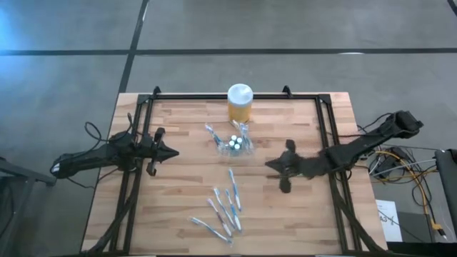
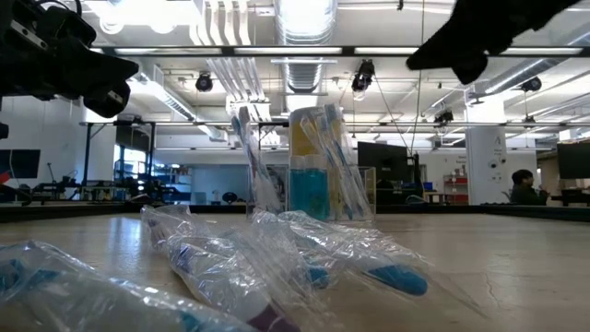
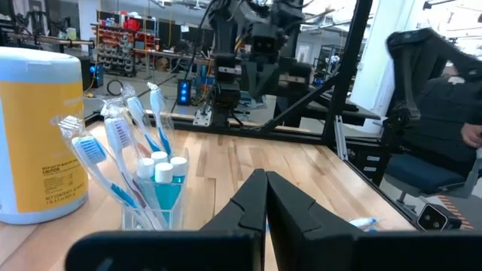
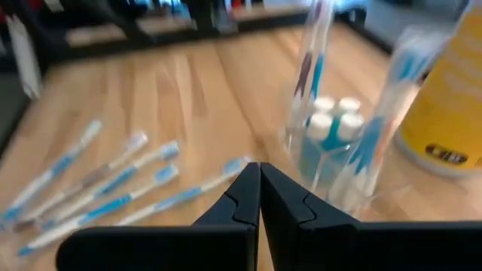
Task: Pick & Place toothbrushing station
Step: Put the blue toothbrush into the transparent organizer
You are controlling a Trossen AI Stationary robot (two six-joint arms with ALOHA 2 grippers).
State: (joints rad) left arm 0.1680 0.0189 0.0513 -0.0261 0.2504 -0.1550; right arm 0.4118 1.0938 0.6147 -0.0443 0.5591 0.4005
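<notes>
Two arms were on either side of the tabletop (image 1: 285, 214), both empty. Toward the left edge the left hand (image 1: 171, 152) hovered with its fingers pressed together on nothing, pointing across at the middle; it was probably kept back there to leave the working ground to its partner. Near the middle of the far edge stood the yellow jar (image 1: 240, 103) with its white lid, and just in front of it, toward the centre, the clear holder (image 1: 236, 143), already carrying a few upright toothbrushes (image 3: 114, 154) and the white-capped pieces (image 1: 234, 143). Between the centre and the near edge lay the loose toothbrushes (image 1: 223, 205) in a scattered fan, apparently the supply not yet moved into the holder. Right of the holder, the right hand (image 1: 271, 165) hung above the boards, likewise closed narrow and gripping nothing, aimed at the holder as though lining up between the loose brushes and their destination. The high view alone gave the whole layout and told the arms apart. The left wrist view showed what it hid: the bristle heads pointing upward in the holder, and blue bodies under the white caps. The low view revealed that the nearest brushes lay in crinkled clear wrappers (image 2: 277, 258). The right wrist view put holder and loose brushes together before the closed fingers.
</notes>
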